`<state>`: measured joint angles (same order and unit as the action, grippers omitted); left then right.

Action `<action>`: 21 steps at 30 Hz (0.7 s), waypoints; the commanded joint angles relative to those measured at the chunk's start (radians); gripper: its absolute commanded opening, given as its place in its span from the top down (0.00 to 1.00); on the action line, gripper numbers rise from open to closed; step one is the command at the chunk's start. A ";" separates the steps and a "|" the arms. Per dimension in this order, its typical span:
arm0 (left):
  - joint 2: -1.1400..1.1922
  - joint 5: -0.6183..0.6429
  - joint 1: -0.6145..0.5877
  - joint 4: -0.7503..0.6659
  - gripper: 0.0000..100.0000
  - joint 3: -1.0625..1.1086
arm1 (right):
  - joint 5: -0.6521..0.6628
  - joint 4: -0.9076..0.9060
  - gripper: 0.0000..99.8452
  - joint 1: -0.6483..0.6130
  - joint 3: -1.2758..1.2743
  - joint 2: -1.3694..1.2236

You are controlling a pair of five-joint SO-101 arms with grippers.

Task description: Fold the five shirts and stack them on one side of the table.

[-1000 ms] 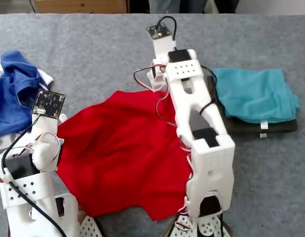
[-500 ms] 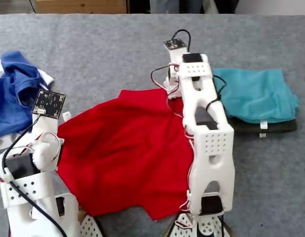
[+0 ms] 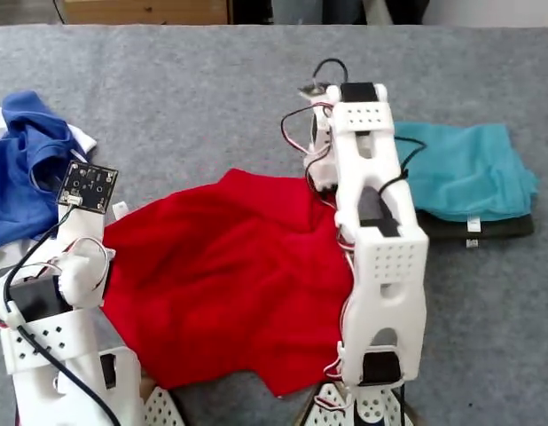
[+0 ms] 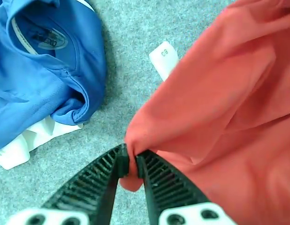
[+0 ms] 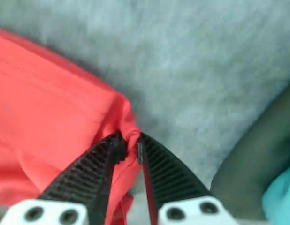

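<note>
Over the last second our right arm has swung toward the right of the high view, and the red shirt [image 3: 221, 266] has gone with it. Its upper edge now bunches and lies closer to the folded teal shirt [image 3: 465, 169], which sits on a dark shirt [image 3: 496, 226] at the right of the frame. Our left arm, at lower left, has not moved. We read this as drawing the shirt out between two corners before folding. The task looks about midway: two shirts are stacked and one is in hand. The blue shirt [image 3: 26, 160] and a white shirt [image 3: 83, 138] under it wait crumpled at the left edge of the worktop [image 3: 168, 80].

Our right hand [image 5: 128, 140] is closed almost fully, its jaws pinching a fold of the red shirt's hem with only cloth between them. Our left hand [image 4: 128, 161] is likewise nearly closed on the opposite corner, near the shirt's white label [image 4: 164, 58]. The shirt lies in the middle of the worktop, between the two arms.
</note>
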<state>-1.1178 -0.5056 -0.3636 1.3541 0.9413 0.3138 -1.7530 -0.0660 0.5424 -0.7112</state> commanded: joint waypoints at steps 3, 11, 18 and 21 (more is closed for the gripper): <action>-0.008 -0.002 0.012 0.000 0.97 -0.002 | 0.089 -0.014 0.99 0.008 -0.371 0.228; -0.008 -0.002 0.013 0.000 0.97 -0.004 | 0.106 0.003 0.95 0.032 -0.541 0.323; -0.008 -0.002 0.005 0.005 0.97 -0.002 | 0.052 -0.003 0.75 0.029 -0.541 0.414; -0.008 -0.002 0.005 0.006 0.97 -0.002 | 0.041 -0.014 0.75 0.046 -0.550 0.501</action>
<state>-1.1178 -0.5056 -0.3636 1.3541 0.9413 0.3705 -1.7530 -0.0476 -0.0038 -0.3199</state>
